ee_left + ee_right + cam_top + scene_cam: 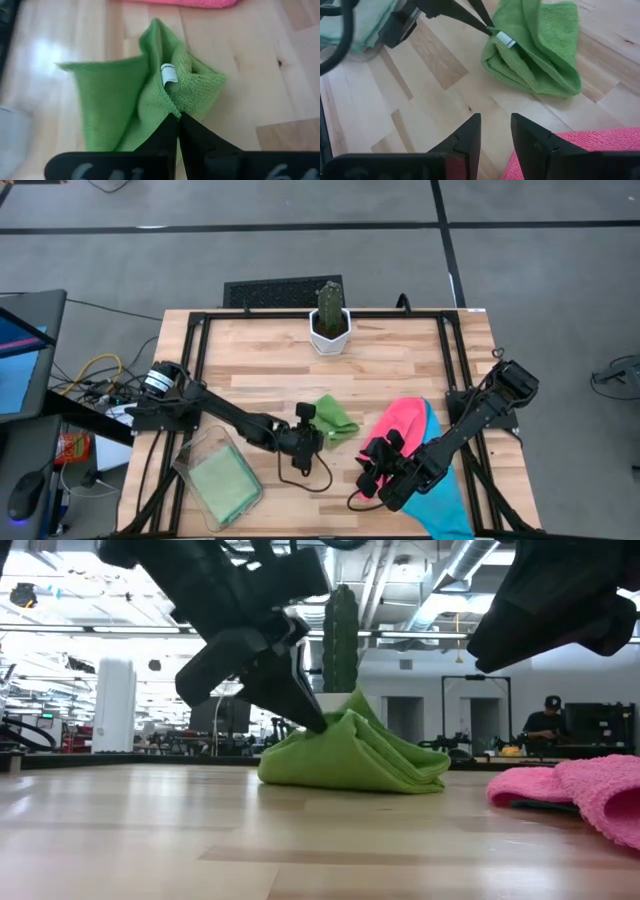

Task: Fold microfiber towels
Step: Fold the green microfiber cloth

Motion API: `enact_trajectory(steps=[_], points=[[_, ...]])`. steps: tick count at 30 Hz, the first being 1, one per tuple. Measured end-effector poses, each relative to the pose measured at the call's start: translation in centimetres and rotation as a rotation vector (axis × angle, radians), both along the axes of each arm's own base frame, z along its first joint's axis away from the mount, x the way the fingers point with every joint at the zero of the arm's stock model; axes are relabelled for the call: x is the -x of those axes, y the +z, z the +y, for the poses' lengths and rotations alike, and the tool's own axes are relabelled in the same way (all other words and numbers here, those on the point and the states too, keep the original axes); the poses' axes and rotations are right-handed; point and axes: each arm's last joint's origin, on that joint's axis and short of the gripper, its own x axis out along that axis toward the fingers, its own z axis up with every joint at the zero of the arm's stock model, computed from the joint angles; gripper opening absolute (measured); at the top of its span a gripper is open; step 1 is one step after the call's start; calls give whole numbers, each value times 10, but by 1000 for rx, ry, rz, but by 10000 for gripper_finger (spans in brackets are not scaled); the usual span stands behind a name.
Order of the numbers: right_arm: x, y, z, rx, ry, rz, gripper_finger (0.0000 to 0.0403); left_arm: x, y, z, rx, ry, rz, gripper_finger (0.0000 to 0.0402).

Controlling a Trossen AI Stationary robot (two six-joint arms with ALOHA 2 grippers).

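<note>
Progress check, left to right. Clear bin point(218, 477) at the desk's front-left corner holds light green towels point(222, 483), folded by the look of it, count unclear. My left gripper point(177, 116) is pinched tight on the layered green towel point(335, 418) mid-desk: fold well along. Right gripper point(495, 131) hovers beside it, fingers apart, empty. Pink towel point(402, 425) and blue towel point(447, 495) at front-right still unfolded.

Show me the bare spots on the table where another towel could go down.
Free: the strip of wood between the cactus pot and the green towel, plus the far left corner beyond the left arm. Crowded: the near edge, where the clear bin, left gripper, right gripper and pink towel bunch together.
</note>
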Motion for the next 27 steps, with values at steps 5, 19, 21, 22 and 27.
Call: enact_trajectory(steps=[5, 19, 21, 22, 27], points=[[0, 0, 0, 0, 0, 0, 131, 0, -1, 2, 15, -19, 19, 2], [0, 0, 0, 2, 0, 0, 131, 1, 2, -1, 101, -33, 80, 23], [0, 0, 0, 2, 0, 0, 131, 0, 2, -1, 119, -45, 84, 36], [0, 0, 0, 2, 0, -1, 131, 1, 2, -2, 130, -54, 89, 44], [0, 0, 0, 2, 0, 0, 131, 1, 3, -3, 153, -79, 93, 92]])
